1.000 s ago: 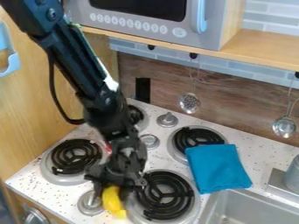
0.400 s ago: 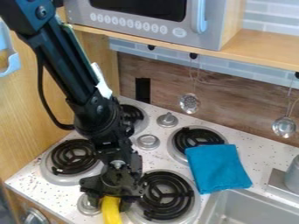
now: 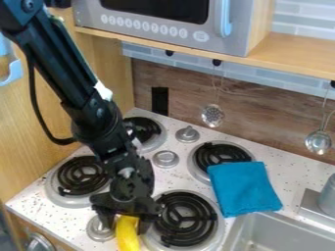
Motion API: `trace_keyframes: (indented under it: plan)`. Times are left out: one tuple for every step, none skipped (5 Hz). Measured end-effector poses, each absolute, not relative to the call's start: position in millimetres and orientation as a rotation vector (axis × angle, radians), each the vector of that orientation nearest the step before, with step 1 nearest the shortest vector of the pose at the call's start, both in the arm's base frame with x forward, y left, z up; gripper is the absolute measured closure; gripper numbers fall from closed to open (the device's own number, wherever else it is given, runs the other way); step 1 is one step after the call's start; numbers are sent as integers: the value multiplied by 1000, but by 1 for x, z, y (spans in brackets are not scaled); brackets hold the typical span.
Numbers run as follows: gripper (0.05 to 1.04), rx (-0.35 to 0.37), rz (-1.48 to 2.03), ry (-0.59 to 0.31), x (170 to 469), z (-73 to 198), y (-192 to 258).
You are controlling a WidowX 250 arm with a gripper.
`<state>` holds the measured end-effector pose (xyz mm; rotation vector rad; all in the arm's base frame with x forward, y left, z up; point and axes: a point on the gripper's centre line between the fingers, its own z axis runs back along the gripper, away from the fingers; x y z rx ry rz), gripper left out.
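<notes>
Black arm [image 3: 59, 63] has swung toward the wooden panel [image 3: 65, 120]. I judge the claw [image 3: 126, 226] pinching the banana [image 3: 128, 238], long axis running down-frame from it.

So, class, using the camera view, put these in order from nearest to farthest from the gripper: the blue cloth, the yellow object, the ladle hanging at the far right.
1. Yellow object: between the fingers of the gripper.
2. Blue cloth: to the right, beside the sink.
3. Ladle: far right, against the wall.
</notes>
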<state>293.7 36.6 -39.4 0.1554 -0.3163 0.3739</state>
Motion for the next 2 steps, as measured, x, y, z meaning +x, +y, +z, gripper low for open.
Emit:
trace_keyframes:
  plan:
    - [98,55,339,-296,299,-19,32]
    - [97,-58,271,-242,296,15,22]
